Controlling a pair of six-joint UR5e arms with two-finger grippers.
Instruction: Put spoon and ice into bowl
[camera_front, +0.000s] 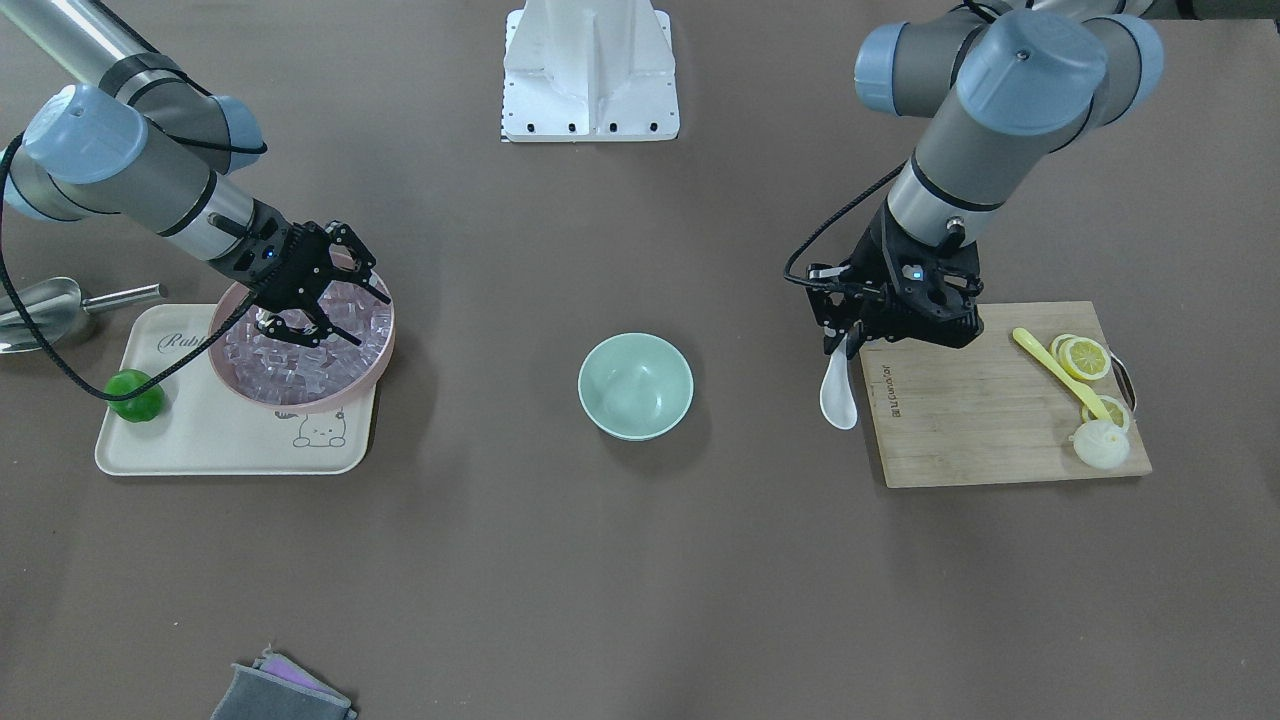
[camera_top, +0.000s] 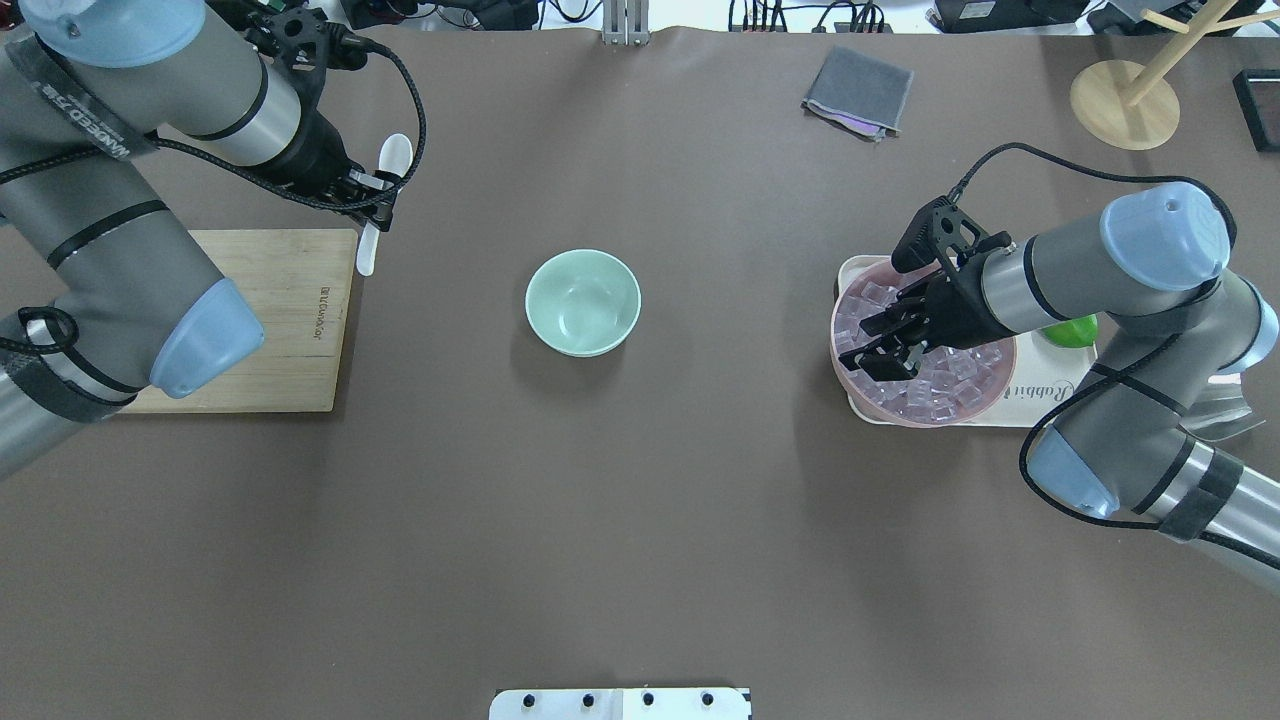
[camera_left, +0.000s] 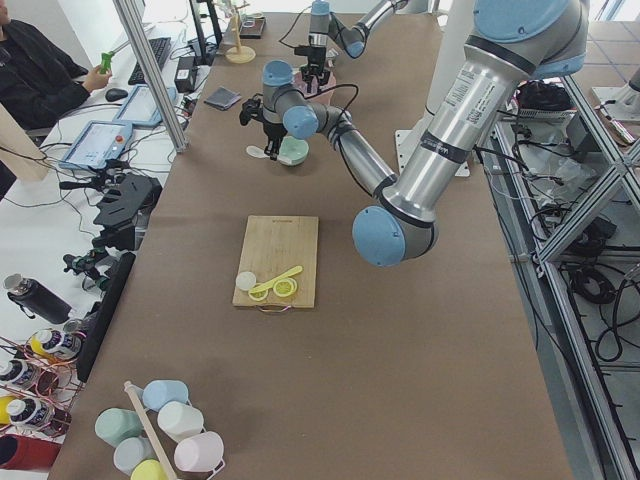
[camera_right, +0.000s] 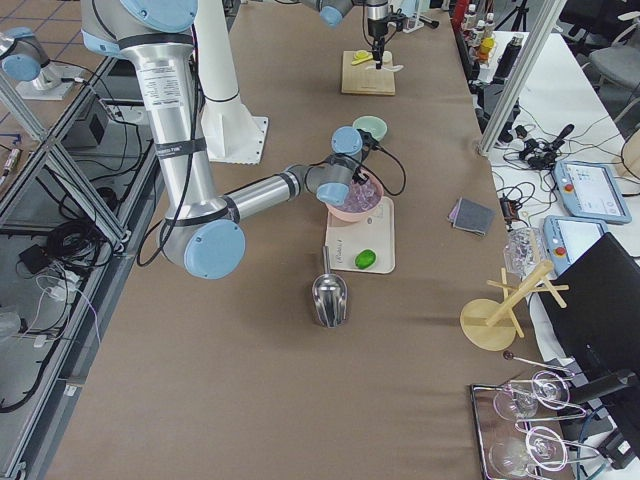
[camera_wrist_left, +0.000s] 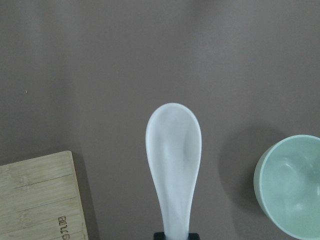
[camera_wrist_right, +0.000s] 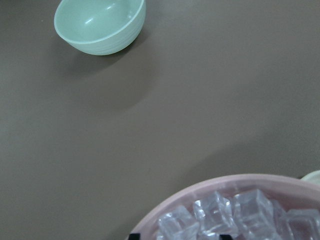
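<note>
My left gripper (camera_front: 846, 344) is shut on the handle of the white spoon (camera_front: 838, 396), which hangs scoop-down beside the cutting board's edge. In the left wrist view the spoon (camera_wrist_left: 174, 150) is over bare table, left of the mint-green bowl (camera_wrist_left: 295, 185). The bowl (camera_front: 635, 386) stands empty at the table's middle. My right gripper (camera_front: 300, 318) is open, its fingertips just above the clear ice cubes (camera_front: 268, 362) that fill the pink bowl (camera_front: 300, 402). In the right wrist view, cubes (camera_wrist_right: 250, 205) lie below the fingertips. The right gripper also shows in the overhead view (camera_top: 885, 348).
The pink bowl sits on a cream tray (camera_front: 200, 440) with a green lime (camera_front: 135, 395). A steel scoop (camera_front: 40, 305) lies beside the tray. The wooden cutting board (camera_front: 980, 410) holds a yellow spoon (camera_front: 1060, 372) and lemon slices (camera_front: 1085, 357). A grey cloth (camera_front: 280, 690) lies at the table's edge.
</note>
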